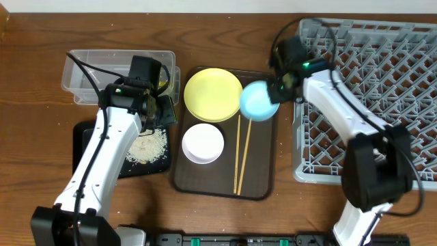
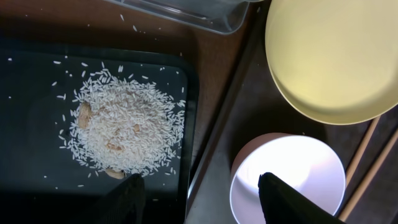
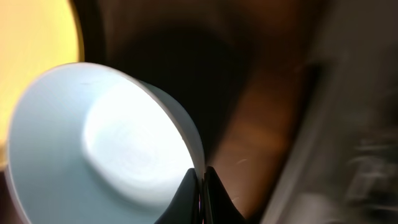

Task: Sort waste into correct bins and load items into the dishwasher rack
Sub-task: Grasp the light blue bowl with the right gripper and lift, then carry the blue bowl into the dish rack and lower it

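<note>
My right gripper (image 1: 278, 89) (image 3: 201, 186) is shut on the rim of the light blue bowl (image 1: 258, 101) (image 3: 93, 143), which sits tilted between the yellow plate (image 1: 212, 94) and the grey dishwasher rack (image 1: 382, 96). My left gripper (image 1: 164, 113) (image 2: 202, 196) is open and empty, one finger over the black tray (image 2: 37, 93), the other over the white bowl (image 2: 298, 168) (image 1: 203, 143). A pile of rice bits (image 2: 124, 130) (image 1: 147, 147) lies in the black tray. Two chopsticks (image 1: 240, 157) lie beside the white bowl.
Plate, white bowl and chopsticks rest on the dark brown serving tray (image 1: 259, 184). The clear tub (image 1: 89, 68) (image 2: 186, 12) stands behind the black tray (image 1: 85, 137), partly under my left arm. The rack fills the right side of the table.
</note>
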`<action>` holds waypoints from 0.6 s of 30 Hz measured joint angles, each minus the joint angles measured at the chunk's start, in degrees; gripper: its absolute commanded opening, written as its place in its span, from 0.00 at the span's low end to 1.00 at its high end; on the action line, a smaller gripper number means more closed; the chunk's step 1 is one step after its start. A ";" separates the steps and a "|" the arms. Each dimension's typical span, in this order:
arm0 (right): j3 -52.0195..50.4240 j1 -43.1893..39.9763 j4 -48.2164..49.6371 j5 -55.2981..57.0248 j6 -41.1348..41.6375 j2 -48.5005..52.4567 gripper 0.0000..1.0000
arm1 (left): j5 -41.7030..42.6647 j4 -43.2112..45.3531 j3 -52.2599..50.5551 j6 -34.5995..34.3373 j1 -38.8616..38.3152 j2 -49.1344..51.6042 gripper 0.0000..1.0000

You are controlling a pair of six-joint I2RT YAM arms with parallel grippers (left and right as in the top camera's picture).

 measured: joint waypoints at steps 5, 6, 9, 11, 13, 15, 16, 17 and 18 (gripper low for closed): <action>3.02 -2.36 5.62 6.16 -0.98 -6.91 0.01 | 0.00 -0.13 0.00 0.00 0.00 0.00 0.62; 3.41 -2.73 7.04 8.33 -1.66 -8.44 0.01 | 0.00 -0.13 0.00 0.00 0.00 0.00 0.62; 4.11 -3.74 11.74 15.56 -4.17 -11.15 0.01 | 0.00 -0.11 0.00 0.00 0.00 0.00 0.62; 4.35 -4.15 15.10 21.51 -6.25 -11.45 0.01 | 0.00 -0.13 0.00 0.00 0.00 0.00 0.62; 4.33 -4.57 18.47 28.81 -8.44 -11.06 0.01 | 0.00 -0.13 0.00 0.00 0.00 0.00 0.62; 4.33 -5.03 21.55 34.25 -9.70 -10.47 0.01 | -0.02 -0.13 0.00 0.00 0.00 0.00 0.62; 4.33 -5.51 23.54 37.81 -10.23 -9.99 0.01 | -0.02 -0.13 0.00 0.00 0.00 0.00 0.62; 4.33 -6.05 25.09 40.85 -10.67 -9.55 0.01 | 0.00 -0.15 0.00 0.00 0.00 0.00 0.61; 4.33 -6.45 25.90 42.80 -10.99 -9.29 0.01 | -0.02 -0.13 0.00 0.00 0.00 0.00 0.61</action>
